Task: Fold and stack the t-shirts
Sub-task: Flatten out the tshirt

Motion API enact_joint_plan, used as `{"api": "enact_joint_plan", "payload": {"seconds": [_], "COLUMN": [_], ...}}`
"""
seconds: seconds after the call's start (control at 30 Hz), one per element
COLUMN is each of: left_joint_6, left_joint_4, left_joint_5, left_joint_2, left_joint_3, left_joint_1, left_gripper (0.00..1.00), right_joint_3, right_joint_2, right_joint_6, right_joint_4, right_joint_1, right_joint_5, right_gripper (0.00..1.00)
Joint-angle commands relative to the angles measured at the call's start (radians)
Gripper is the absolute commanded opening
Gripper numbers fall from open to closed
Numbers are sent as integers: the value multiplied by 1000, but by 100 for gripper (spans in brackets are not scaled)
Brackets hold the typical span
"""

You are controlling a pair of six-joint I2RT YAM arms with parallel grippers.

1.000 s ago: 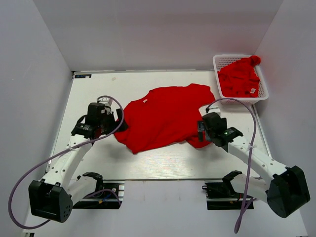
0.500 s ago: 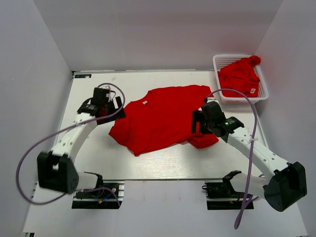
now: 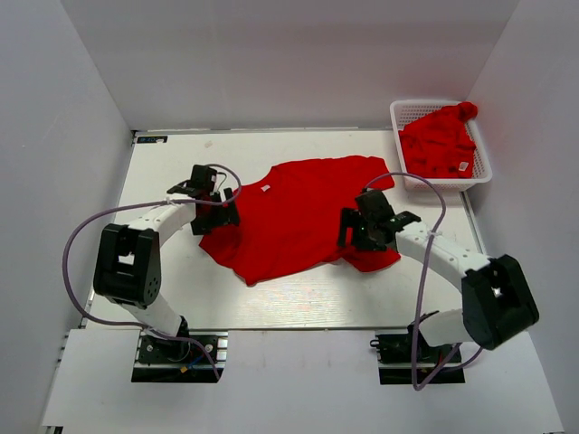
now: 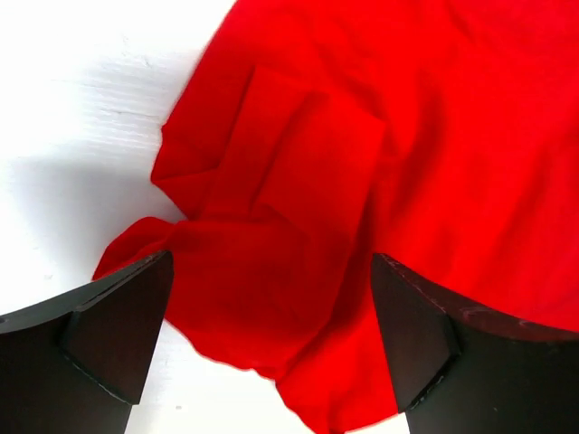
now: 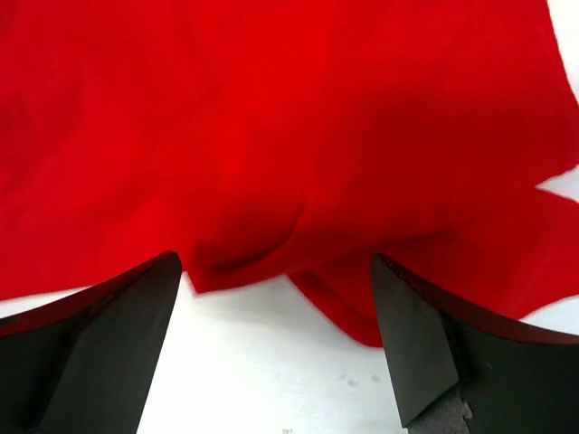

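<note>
We see one red t-shirt point(image 3: 298, 212) lying open on the middle of the bench point(image 3: 172, 172).
Our left jaws stand spread above its crumpled left edge, our right jaws spread above its right edge; more t-shirts point(image 3: 439, 145) fill the basket point(image 3: 403, 110) at the far right corner.

Finish check: matt cloth, matt white table, plastic hardware.
Spread t-shirt point(image 3: 298, 217): matt red cloth, soft creases, no sheen; small white label point(image 3: 267, 187) on it. T-shirts point(image 3: 439, 145) heaped at the far-right corner: same matt red cloth. Basket point(image 3: 396, 116): white plastic lattice, smooth. Table point(image 3: 172, 172): white, matt, faint streaks like painted wood. Left gripper point(image 4: 271, 348) and right gripper point(image 5: 276, 339): black, matt, smooth, hard-plastic look. Left arm point(image 3: 154, 217) and right arm point(image 3: 439, 258): white smooth shells, slight gloss.
</note>
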Motion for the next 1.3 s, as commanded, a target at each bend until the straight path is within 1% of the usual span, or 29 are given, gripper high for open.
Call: {"api": "enact_joint_plan", "payload": {"seconds": [0.0,0.17,0.23,0.27,0.4,0.5,0.53,0.57,0.63,0.67,0.73,0.77,0.83,0.87,0.9,0.93,0.97,1.0,1.03,1.07,1.13,1.17,1.2,1.23,1.27], "left_joint_6": [-9,-32,-44,-57,-77,-89,-98,-98,-98,-84,-75,-63,-50,-40,-40,-40,-40,-49,-66,-105,-116,-116,-116,-106,-106], "left_joint_4": [55,14,3,3,3,-30,-30,-30,-30,-30,-30,-30,-69,-90,-143,-173,-203,-271,-308,-348,-397,-385,-365,-318,-298], "left_joint_5": [46,-12,-23,-23,19,66,84,138,183,231,265,294,295,261,232,162,117,65,-33,-68,-107,-107,-80,-23,-9], "left_joint_2": [-11,-21,-55,-67,-120,-159,-173,-190,-250,-271,-313,-348,-380,-393,-414,-423,-423,-423,-413,-401,-361,-360,-348,-348,-348], "left_joint_3": [-60,-143,-183,-214,-284,-330,-343,-372,-401,-424,-436,-436,-385,-358,-329,-261,-227,-194,-138,-116,-102,-102,-122,-158,-180], "left_joint_1": [-6,-6,-6,-6,-6,-6,-15,-16,-16,-26,-26,-35,-35,-45,-45,-45,-45,-45,-45,-29,-20,-20,-20,-20,-20], "left_gripper": [100,100,100,100,100,100,100,100,100,100,100,100,100,100,100,100,100,100,100,100,100,100,100,100,100], "right_joint_3": [25,77,115,126,211,293,313,382,430,499,539,604,689,715,767,772,772,766,762,755,696,674,629,590,555], "right_joint_2": [69,192,217,262,362,446,468,521,560,612,641,683,717,727,721,709,697,648,630,607,513,488,438,389,341], "right_joint_6": [9,-9,-28,-32,-74,-118,-132,-144,-209,-230,-276,-302,-339,-356,-380,-384,-396,-400,-400,-402,-400,-402,-417,-390,-391], "right_joint_4": [82,93,90,93,96,93,90,87,71,67,68,70,53,26,9,13,21,21,18,7,10,13,16,4,-2], "right_joint_1": [-22,-64,-83,-98,-143,-184,-202,-210,-221,-223,-230,-233,-242,-238,-235,-235,-236,-239,-236,-236,-232,-230,-232,-232,-232], "right_joint_5": [-14,-3,9,12,18,15,-11,-17,-25,-16,-10,4,12,15,11,15,-8,-19,-22,-25,-25,-29,-35,-34,-14], "right_gripper": [90,90,90,90,90,90,90,90,90,90,90,90,90,90,90,90,90,90,90,90,90,90,90,90,90]}}
